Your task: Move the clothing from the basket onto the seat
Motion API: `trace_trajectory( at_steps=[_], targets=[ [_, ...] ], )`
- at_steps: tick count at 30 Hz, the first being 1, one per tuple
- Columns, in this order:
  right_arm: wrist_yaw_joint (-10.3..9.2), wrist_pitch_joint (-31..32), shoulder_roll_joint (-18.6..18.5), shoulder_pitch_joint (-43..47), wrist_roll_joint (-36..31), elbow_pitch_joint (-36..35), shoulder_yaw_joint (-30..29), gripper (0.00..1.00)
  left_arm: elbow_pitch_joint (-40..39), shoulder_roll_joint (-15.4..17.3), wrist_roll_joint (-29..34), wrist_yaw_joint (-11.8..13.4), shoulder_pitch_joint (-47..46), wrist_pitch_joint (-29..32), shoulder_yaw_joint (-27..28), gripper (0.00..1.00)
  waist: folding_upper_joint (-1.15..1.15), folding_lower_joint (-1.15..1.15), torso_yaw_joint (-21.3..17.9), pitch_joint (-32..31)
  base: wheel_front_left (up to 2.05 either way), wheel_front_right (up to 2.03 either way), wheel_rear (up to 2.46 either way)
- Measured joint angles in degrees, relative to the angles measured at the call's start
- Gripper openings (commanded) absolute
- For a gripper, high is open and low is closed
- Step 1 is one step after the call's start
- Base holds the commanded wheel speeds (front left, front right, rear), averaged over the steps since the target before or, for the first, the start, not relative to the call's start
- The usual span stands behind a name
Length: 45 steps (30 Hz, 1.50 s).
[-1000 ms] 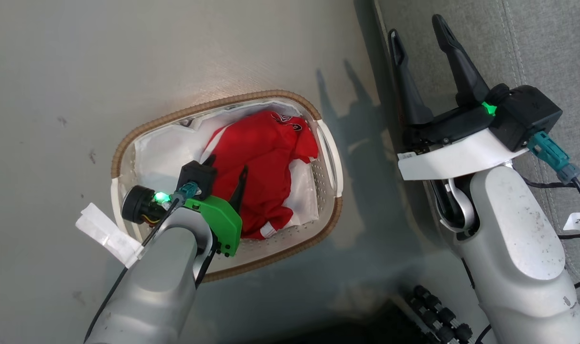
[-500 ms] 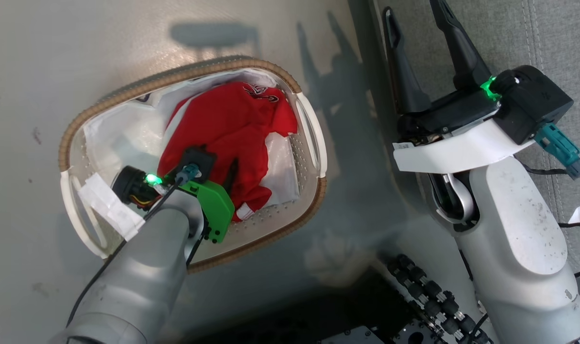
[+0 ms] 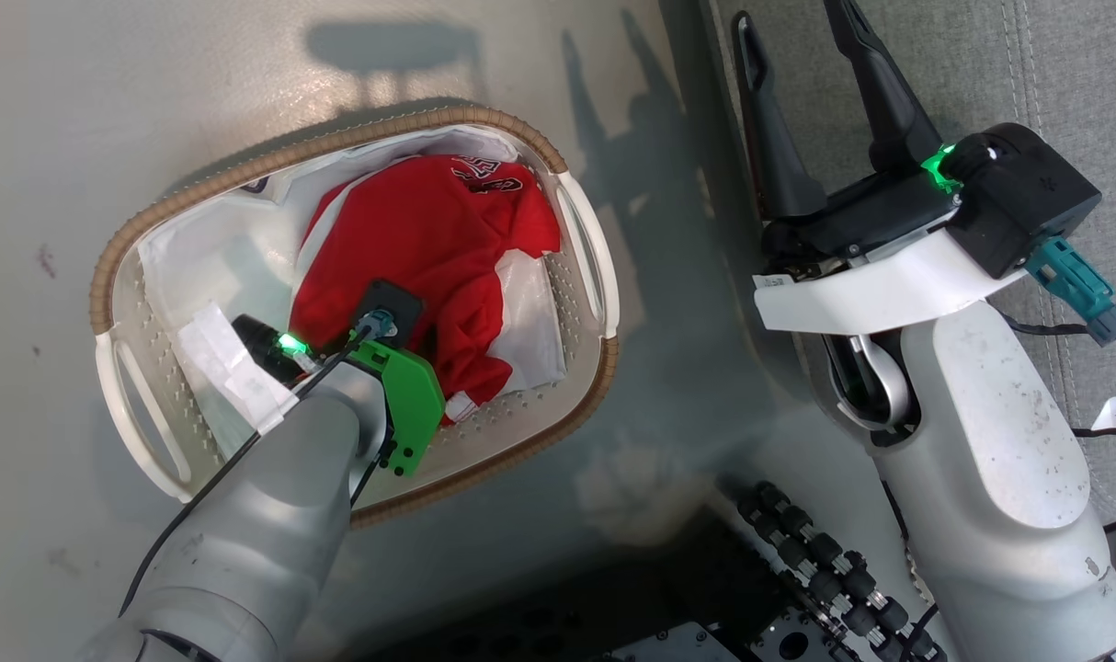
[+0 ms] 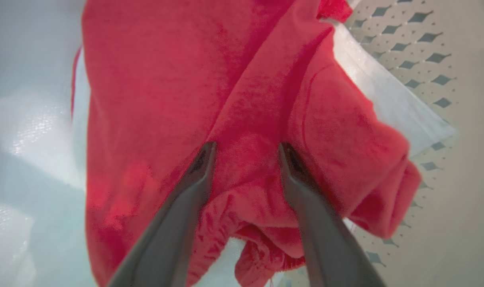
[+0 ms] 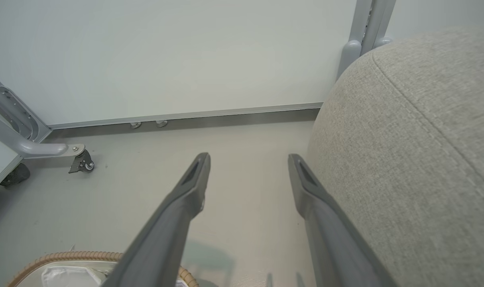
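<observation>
I see the red jersey (image 3: 429,230) lying crumpled in the oval laundry basket (image 3: 273,165), on top of a white liner sheet (image 3: 530,313), with its numerals turned toward the far rim. The basket stands on the grey floor (image 3: 153,92), just left of the grey sofa seat (image 3: 1027,64). In the left wrist view, my left tool (image 4: 246,149) is down in the basket with its fingers spread. Both tips press into the red cloth with a fold of it between them, and the jaws are not clamped on it. My right tool (image 3: 792,18) hangs wide apart and empty above the floor, right beside the rounded edge of the seat. No part of the jersey is on the seat.
</observation>
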Motion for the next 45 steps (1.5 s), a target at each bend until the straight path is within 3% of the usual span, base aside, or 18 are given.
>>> trace_trajectory(
  at_steps=[11,25,30,45],
  targets=[
    [0.00,0.00,0.04,-0.01,0.44,1.12,0.07,1.00,-2.11,-0.07,-6.20,-0.01,2.94,-0.52,-3.92,0.00,0.00,0.00,0.83,-3.25,0.00,0.00,0.00],
    [0.00,0.00,0.09,4.59,0.53,5.78,-0.26,1.00,-10.03,-0.05,-17.36,-0.01,10.45,-5.59,-5.65,0.00,0.00,-0.01,2.42,-14.57,0.00,0.00,0.00],
    [0.00,0.00,0.07,7.94,0.54,7.22,-1.35,1.00,-17.31,-0.12,-17.19,-0.01,13.27,-5.77,-2.31,0.00,0.00,-0.01,3.59,-19.62,0.00,0.00,0.00],
    [0.00,0.00,0.09,17.95,-1.03,11.07,-1.86,1.00,-39.24,0.05,-6.77,-0.01,27.32,-5.82,13.04,0.00,0.00,-0.01,8.72,-34.59,0.00,0.00,0.00]
  ],
)
